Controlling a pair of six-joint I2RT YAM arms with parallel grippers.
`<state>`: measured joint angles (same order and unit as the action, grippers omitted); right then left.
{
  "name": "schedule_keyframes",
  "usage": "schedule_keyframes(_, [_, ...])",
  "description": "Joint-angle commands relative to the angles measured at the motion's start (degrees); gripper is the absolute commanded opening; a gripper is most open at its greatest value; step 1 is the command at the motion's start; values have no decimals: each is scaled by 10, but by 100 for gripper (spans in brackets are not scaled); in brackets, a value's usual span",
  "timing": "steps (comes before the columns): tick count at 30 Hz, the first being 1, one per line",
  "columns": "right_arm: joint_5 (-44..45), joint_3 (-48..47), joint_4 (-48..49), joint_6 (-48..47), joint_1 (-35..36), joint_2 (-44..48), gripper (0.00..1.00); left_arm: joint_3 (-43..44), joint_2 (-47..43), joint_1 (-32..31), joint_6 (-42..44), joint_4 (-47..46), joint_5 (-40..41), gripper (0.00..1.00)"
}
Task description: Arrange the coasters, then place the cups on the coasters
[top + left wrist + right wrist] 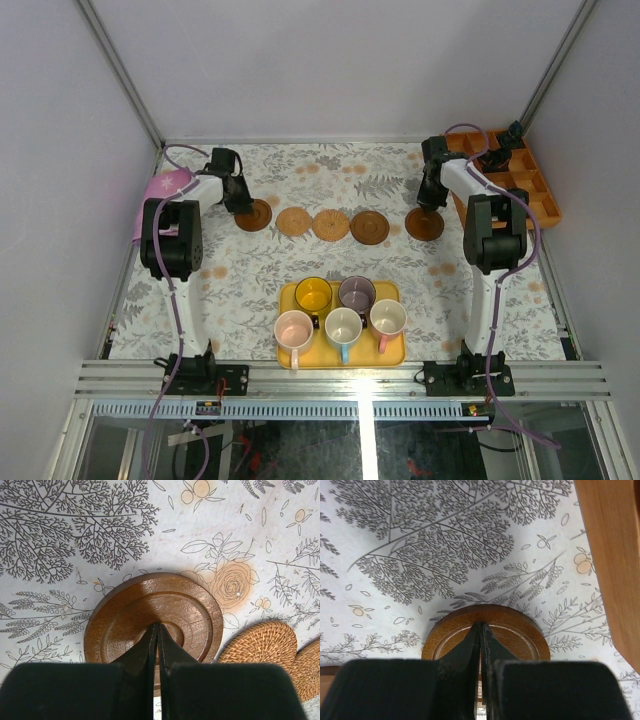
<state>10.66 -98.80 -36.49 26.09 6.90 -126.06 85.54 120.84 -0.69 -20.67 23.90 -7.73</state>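
**Both end effectors closed over the outer coasters**

Top view: five coasters [331, 225] lay in a row across the surface [250, 290]. The left end effector [240, 200] and the right end effector [432, 198] hid part of the two outer ones. The five cups [343, 326] stood on the yellow tray [388, 292].

Left wrist view: its fingers [145, 647] were pressed together, empty, over the left dark coaster [150, 605]. Contact was hard to judge. Two woven coasters [260, 645] were cut off.

Right wrist view: its fingers [465, 647] were closed too, over the right dark coaster [485, 612], beside the orange box [610, 555].

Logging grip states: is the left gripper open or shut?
Shut: the left gripper has its fingers pressed together, no gap, tips over a dark brown coaster.
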Motion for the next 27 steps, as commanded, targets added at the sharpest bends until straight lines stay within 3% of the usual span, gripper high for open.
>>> schedule_keyframes(1, [-31, -19, 33, -12, -1, -5, 0, 1, 18, 3, 20, 7, 1, 0])
schedule_keyframes(17, [-43, 76, 80, -28, 22, 70, 0, -18, -34, 3, 13, -23, -9, 3])
schedule_keyframes(27, [-13, 74, 79, -36, 27, 110, 0, -20, -73, 2, 12, -26, -31, 5])
